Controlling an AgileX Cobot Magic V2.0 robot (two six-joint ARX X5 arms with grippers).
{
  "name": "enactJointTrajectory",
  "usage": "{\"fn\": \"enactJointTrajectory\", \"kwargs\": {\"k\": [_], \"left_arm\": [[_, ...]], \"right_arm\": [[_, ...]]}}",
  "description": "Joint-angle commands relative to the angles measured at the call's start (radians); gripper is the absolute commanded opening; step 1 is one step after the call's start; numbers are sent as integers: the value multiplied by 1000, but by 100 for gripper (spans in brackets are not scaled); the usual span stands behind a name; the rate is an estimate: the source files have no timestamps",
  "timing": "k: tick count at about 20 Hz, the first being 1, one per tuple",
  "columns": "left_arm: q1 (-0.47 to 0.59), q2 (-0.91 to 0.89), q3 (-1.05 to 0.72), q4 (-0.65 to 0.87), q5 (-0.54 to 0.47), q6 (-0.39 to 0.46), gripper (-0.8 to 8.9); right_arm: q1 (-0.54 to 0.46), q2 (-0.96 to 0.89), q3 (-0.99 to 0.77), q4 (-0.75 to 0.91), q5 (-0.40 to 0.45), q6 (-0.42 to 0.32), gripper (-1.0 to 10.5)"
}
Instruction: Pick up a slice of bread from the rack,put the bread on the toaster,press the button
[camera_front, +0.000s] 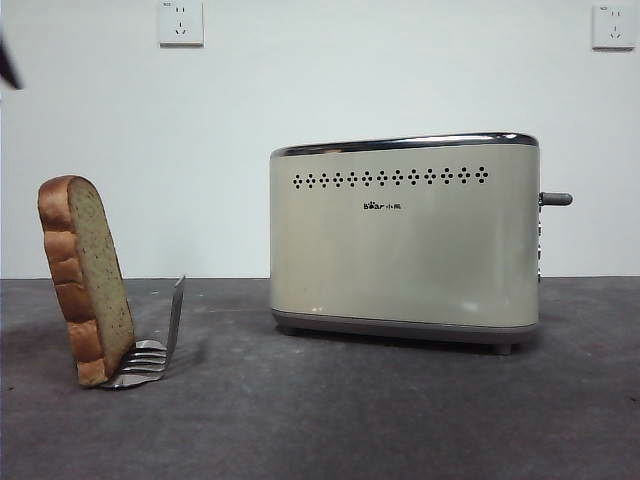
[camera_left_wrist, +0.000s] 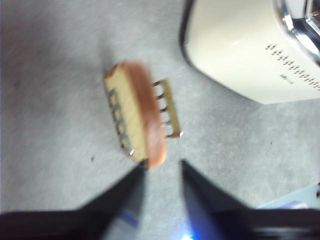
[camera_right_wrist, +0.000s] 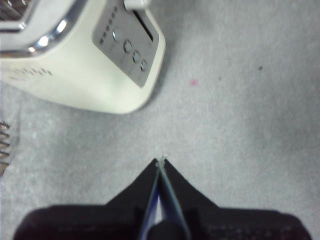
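Note:
The slice of bread (camera_front: 86, 278) leans upright in the small metal rack (camera_front: 158, 352) at the left of the table. The cream toaster (camera_front: 404, 240) stands to its right, with its lever (camera_front: 556, 199) sticking out of its right end. In the left wrist view my left gripper (camera_left_wrist: 163, 166) is open and empty, high above the bread (camera_left_wrist: 136, 113) and rack (camera_left_wrist: 169, 107), with the toaster (camera_left_wrist: 240, 50) beyond. My right gripper (camera_right_wrist: 161, 161) is shut and empty, above the table beside the toaster's button panel (camera_right_wrist: 128, 44). A black tip (camera_front: 8, 62) shows at the front view's top left.
The grey table top (camera_front: 380, 410) spreads around the toaster and rack. Two wall sockets (camera_front: 181, 22) sit high on the white back wall. A pale blue object (camera_left_wrist: 300, 200) shows at the edge of the left wrist view.

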Motion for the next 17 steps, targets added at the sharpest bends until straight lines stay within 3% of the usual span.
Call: {"fn": "enactJointTrajectory", "kwargs": {"k": [1, 8, 15, 17], "left_arm": [[-43, 79, 48, -19, -70, 9, 504], [-179, 290, 77, 11, -257, -8, 487], [-184, 324, 77, 68, -264, -39, 23], [-184, 324, 77, 68, -263, -30, -4]], "right_arm": [[0, 12, 5, 4, -5, -12, 1], [0, 13, 5, 5, -3, -16, 1], [0, 13, 5, 8, -2, -16, 1], [0, 13, 5, 22, -2, -16, 1]]}}
